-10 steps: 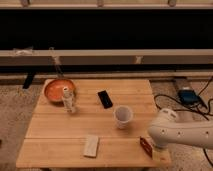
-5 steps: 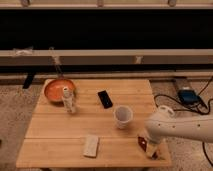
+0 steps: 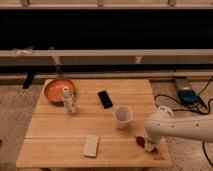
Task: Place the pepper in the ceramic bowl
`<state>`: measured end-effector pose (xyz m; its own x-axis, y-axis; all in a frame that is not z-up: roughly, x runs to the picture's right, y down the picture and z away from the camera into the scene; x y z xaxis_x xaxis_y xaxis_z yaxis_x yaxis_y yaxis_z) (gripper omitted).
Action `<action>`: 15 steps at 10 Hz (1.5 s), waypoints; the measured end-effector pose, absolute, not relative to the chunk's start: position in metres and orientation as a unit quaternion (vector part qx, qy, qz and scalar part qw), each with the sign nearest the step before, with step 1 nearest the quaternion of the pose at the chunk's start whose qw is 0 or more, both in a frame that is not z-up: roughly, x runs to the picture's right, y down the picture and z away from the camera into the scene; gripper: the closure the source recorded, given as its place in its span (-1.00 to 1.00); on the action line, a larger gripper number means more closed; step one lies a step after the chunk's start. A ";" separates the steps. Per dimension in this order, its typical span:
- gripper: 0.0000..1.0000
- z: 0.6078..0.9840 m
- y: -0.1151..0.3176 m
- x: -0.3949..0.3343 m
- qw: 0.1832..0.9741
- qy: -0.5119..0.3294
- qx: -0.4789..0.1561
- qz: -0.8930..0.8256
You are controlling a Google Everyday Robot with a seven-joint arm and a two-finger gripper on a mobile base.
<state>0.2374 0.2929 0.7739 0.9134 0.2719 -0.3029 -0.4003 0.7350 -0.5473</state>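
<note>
The pepper (image 3: 140, 141) shows as a small dark red shape at the front right of the wooden table (image 3: 75, 130), right at the tip of my gripper (image 3: 146, 144). The gripper hangs from the white arm (image 3: 175, 127) that reaches in from the right, and it partly hides the pepper. The ceramic bowl (image 3: 58, 91), orange inside, sits at the far left corner of the table, well away from the gripper.
A clear bottle (image 3: 68, 100) stands just in front of the bowl. A flat black slab (image 3: 105, 98) lies mid-table, a white cup (image 3: 123, 116) stands next to the arm, and a white flat object (image 3: 91, 145) lies near the front edge. Cables and a box (image 3: 186, 95) lie on the floor at right.
The arm and gripper have shifted left and slightly farther onto the table. The dark red pepper has moved the same way with the gripper tip.
</note>
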 end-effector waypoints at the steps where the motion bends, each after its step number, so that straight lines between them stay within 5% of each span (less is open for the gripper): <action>1: 0.53 0.772 0.292 0.236 0.926 0.101 -0.315 0.182; 4: 0.99 0.753 0.276 0.237 0.930 0.110 -0.306 0.173; 10: 1.00 0.705 0.151 0.273 0.947 0.147 -0.269 0.096; 15: 1.00 0.731 0.051 0.241 0.968 0.130 -0.211 -0.037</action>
<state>0.2406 0.0512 0.7310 0.9636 -0.1259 -0.2357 0.0163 0.9081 -0.4185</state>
